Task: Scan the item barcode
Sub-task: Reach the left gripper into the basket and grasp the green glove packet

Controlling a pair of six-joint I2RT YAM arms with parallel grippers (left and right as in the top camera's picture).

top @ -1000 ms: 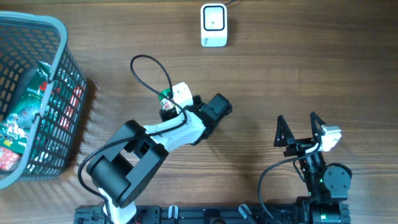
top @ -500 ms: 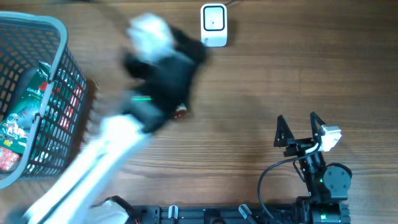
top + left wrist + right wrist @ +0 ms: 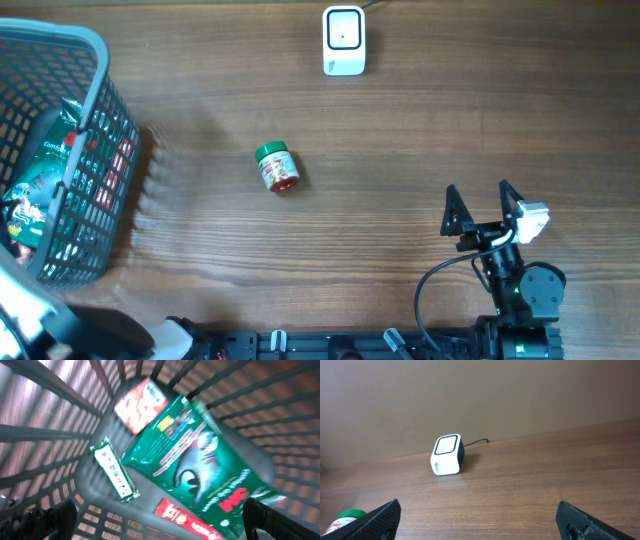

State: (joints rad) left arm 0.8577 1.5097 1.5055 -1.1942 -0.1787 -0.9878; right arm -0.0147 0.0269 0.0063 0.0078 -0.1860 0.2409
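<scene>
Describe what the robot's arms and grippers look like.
The right arm is black, with a small green light, a white camera module at the wrist and a black cable looping off it. The right gripper has two black, pointed fingers. The left arm shows only as a white and black blur; the left gripper has black fingers too.

We've got left gripper (image 3: 160, 522) jaws wide apart, left arm (image 3: 40, 325) blurred overhead. Right gripper (image 3: 482, 205) jaws wide too, right arm (image 3: 525, 290) folded behind them.
</scene>
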